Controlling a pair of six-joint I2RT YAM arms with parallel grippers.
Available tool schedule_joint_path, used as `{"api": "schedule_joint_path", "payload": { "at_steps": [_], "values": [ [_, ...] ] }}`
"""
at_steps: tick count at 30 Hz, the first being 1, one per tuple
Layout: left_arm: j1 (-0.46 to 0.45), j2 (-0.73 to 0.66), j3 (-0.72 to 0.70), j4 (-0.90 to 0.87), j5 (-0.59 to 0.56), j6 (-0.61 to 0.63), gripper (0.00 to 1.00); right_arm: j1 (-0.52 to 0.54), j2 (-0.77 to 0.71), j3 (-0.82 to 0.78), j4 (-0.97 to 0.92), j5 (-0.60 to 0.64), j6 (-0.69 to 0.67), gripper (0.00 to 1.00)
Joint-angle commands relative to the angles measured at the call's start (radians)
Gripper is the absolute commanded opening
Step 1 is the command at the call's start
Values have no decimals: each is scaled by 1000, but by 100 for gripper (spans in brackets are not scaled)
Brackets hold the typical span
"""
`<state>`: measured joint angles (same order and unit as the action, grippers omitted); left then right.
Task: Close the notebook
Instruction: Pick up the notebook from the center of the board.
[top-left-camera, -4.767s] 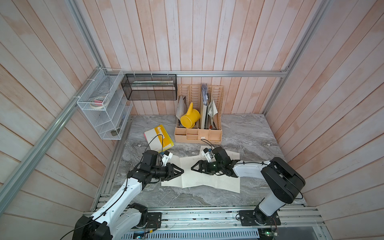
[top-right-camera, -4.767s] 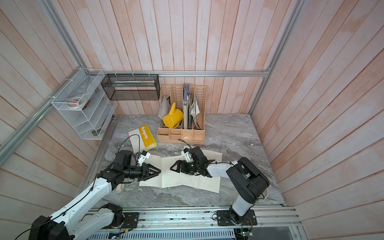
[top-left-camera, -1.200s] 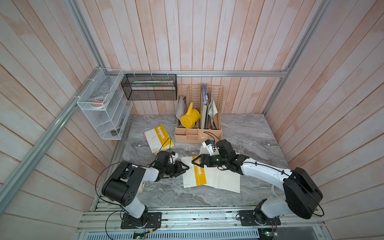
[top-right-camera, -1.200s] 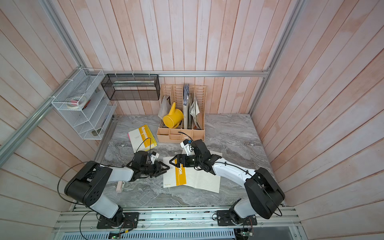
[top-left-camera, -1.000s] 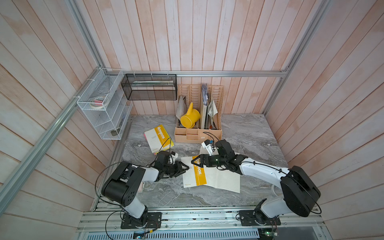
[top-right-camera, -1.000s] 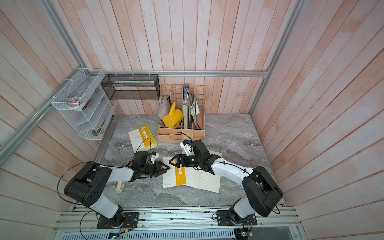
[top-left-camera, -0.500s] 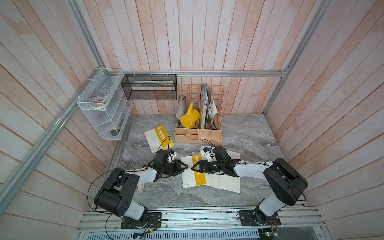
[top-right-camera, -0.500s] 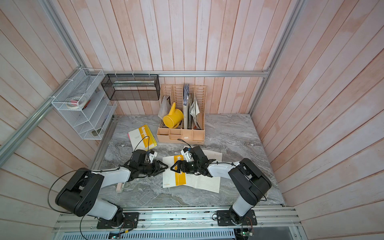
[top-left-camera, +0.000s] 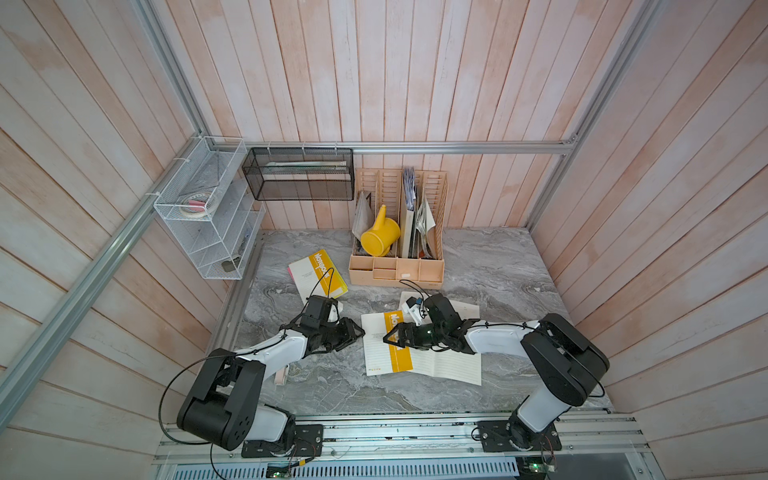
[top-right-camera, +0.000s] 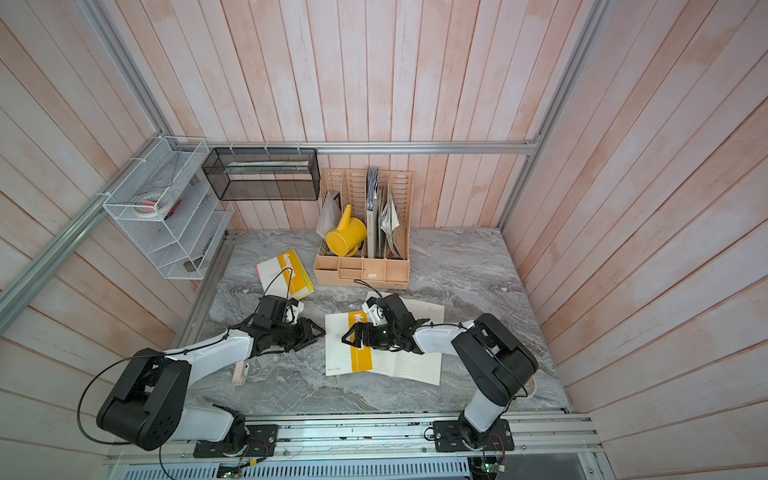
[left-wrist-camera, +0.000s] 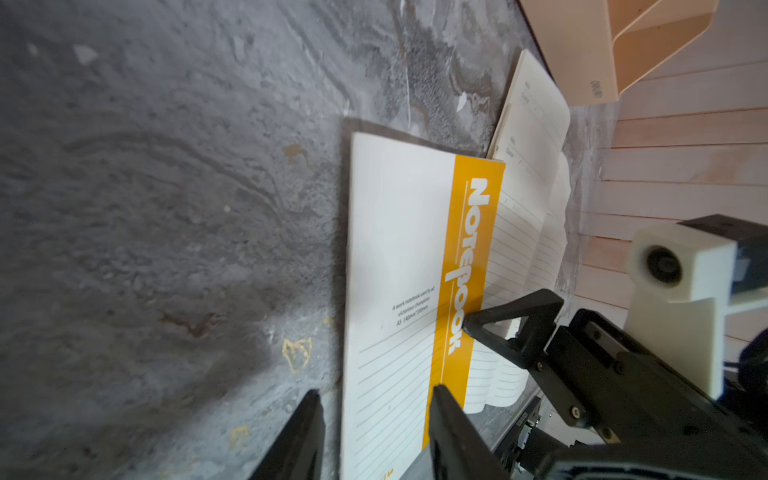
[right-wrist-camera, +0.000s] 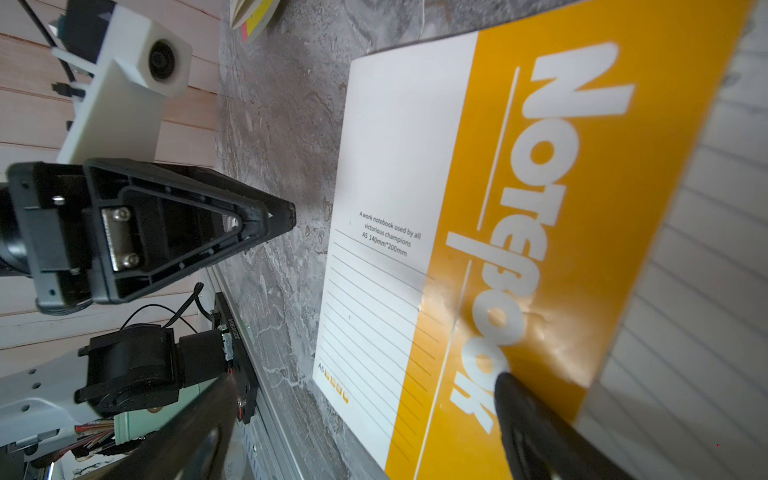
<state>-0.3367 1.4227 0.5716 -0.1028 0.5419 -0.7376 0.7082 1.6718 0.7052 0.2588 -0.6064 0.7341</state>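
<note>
Veined grey stone table (top-left-camera: 478, 257); glossy yellow-white notebook (top-left-camera: 374, 351); left gripper (top-left-camera: 357, 332), right gripper (top-left-camera: 388, 338) spread.

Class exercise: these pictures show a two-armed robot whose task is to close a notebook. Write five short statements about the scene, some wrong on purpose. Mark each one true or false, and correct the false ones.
1. The yellow watering can sits in the wooden organiser. True.
2. A second notebook lies closed on the table near the organiser. True.
3. The left gripper is clamped on the front notebook. False: it is open and empty, beside that notebook.
4. Lined pages stick out from under the front notebook's yellow-striped cover. True.
5. The right gripper is shut and hangs over bare table. False: it is open above the front notebook, one fingertip on the yellow band.
</note>
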Motion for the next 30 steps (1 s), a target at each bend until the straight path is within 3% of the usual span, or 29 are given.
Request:
{"api": "schedule_joint_path", "payload": {
  "at_steps": [1, 10, 23, 30],
  "values": [
    [3, 21, -30, 27, 15, 22, 45, -4, 52, -9, -80, 33, 12, 98],
    [4, 71, -93, 135, 72, -6, 45, -3, 57, -7, -92, 33, 14, 98],
    [4, 222, -202, 459, 200, -111, 45, -2, 52, -8, -77, 14, 11, 98],
    [2, 221, -256, 644, 238, -186, 40, -2, 57, 3, -85, 11, 4, 98]
  ]
}}
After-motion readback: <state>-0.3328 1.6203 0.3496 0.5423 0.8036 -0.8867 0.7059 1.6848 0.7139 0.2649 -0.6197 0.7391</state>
